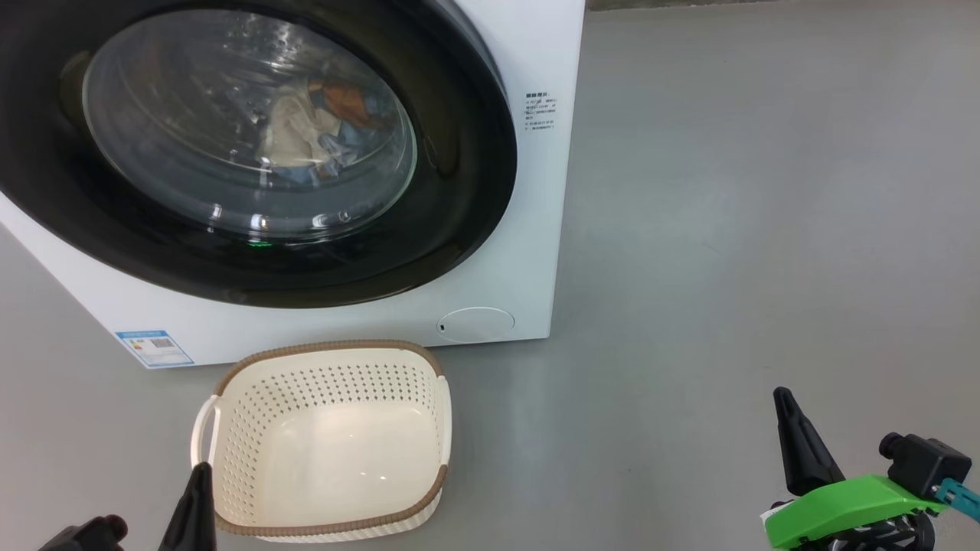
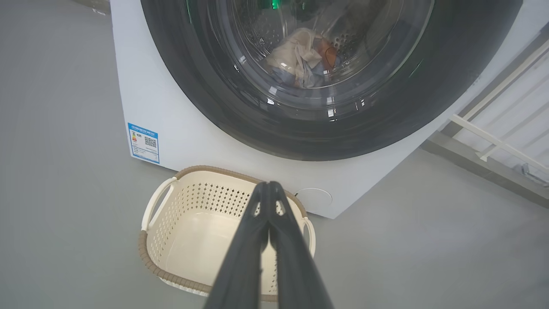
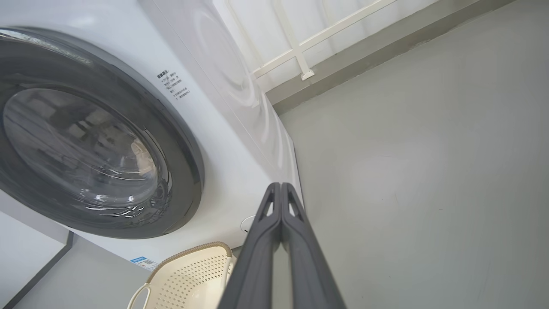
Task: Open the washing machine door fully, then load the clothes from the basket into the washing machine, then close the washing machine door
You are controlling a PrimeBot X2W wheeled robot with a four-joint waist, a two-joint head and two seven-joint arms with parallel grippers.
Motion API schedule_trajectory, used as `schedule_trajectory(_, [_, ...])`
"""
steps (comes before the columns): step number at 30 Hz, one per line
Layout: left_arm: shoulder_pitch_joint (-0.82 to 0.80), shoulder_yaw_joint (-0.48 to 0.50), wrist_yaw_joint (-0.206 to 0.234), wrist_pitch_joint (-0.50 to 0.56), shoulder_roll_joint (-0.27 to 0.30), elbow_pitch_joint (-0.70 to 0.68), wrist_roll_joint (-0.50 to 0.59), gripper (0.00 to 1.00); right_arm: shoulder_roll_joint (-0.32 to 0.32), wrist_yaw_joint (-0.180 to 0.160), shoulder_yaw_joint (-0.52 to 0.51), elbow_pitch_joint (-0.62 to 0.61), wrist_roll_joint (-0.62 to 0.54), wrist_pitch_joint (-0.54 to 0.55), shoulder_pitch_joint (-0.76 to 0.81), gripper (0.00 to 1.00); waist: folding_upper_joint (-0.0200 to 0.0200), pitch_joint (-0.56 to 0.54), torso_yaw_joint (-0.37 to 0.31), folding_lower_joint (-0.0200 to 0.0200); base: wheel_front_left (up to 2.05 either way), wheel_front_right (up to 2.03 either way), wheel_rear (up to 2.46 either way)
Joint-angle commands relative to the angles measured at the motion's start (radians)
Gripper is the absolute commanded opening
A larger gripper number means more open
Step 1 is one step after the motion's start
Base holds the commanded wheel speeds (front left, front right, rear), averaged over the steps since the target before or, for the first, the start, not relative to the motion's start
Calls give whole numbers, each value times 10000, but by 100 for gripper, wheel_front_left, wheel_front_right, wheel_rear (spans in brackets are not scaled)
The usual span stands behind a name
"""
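Note:
The white washing machine (image 1: 505, 252) stands on the floor, and its black-rimmed round door (image 1: 459, 191) lies flat against the front. Through the glass I see the clothes (image 1: 321, 126) in the drum, cream, orange and blue; they show again in the left wrist view as the clothes (image 2: 302, 58). The cream basket (image 1: 429, 428) with brown rim sits in front of the machine and holds nothing. My left gripper (image 1: 200, 468) is shut at the basket's near left corner, seen as pressed-together fingers (image 2: 268, 189). My right gripper (image 1: 782, 395) is shut over bare floor to the right, its fingers (image 3: 281, 189) touching.
Grey floor (image 1: 766, 191) stretches to the right of the machine. A white railing (image 3: 300, 43) and a wall base run behind the machine. A blue label (image 1: 153, 348) and a round white flap (image 1: 476, 323) mark the machine's lower front.

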Motion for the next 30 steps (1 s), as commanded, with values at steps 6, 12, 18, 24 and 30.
schedule_trajectory(6, [-334,249,3,217,91,-259,-745,0,-8,2,-100,-347,798,232,-208,0,0,-44,-31,-1,0,0,0])
schedule_trajectory(12, [-382,322,0,388,41,-275,-1309,0,9,3,-173,-400,1367,408,-211,0,0,-84,-59,-1,0,0,0])
schedule_trajectory(18, [-430,396,-2,559,-8,-291,-1873,0,26,3,-246,-454,1936,584,-214,0,0,-124,-87,-1,0,0,0])
schedule_trajectory(24, [-477,470,-4,731,-59,-308,-2436,0,44,3,-320,-508,2505,761,-216,0,0,-164,-115,-1,0,0,0])
schedule_trajectory(30, [-525,545,-6,904,-109,-324,-2998,0,62,4,-393,-562,3074,938,-219,0,0,-204,-144,-1,0,0,0])
